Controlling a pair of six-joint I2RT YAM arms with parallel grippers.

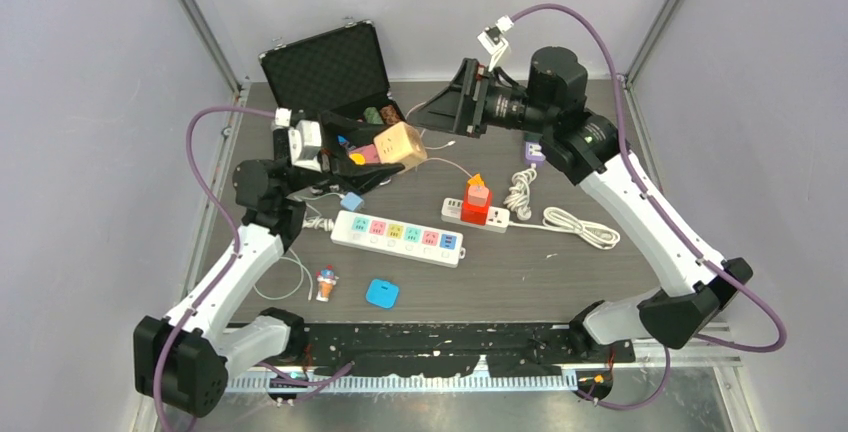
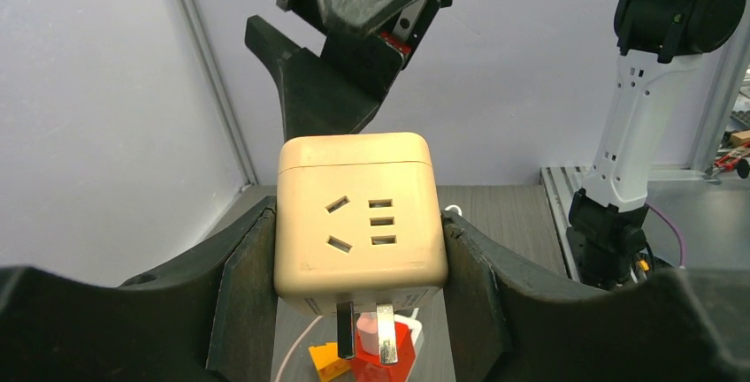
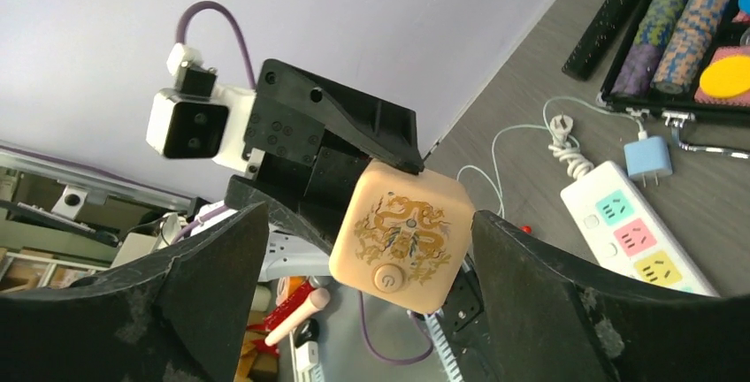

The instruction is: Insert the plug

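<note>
My left gripper [image 1: 395, 148] is shut on a beige cube plug [image 1: 404, 144] and holds it in the air above the table's back middle. In the left wrist view the cube [image 2: 358, 218] sits between both fingers, socket face toward the camera, two metal prongs [image 2: 364, 331] pointing down. My right gripper [image 1: 442, 104] is open, just behind and right of the cube. In the right wrist view the cube [image 3: 402, 236], with a gold dragon print and a button, shows between the open fingers with a clear gap only on the left. A long white power strip [image 1: 398, 237] with coloured sockets lies below on the table.
A short white power strip [image 1: 480, 214] carries a red adaptor [image 1: 476, 202] with an orange piece; its coiled cable [image 1: 575, 224] lies to the right. An open black case [image 1: 335, 77] stands at the back. A blue square [image 1: 381, 293] and a small figure [image 1: 326, 283] lie near the front.
</note>
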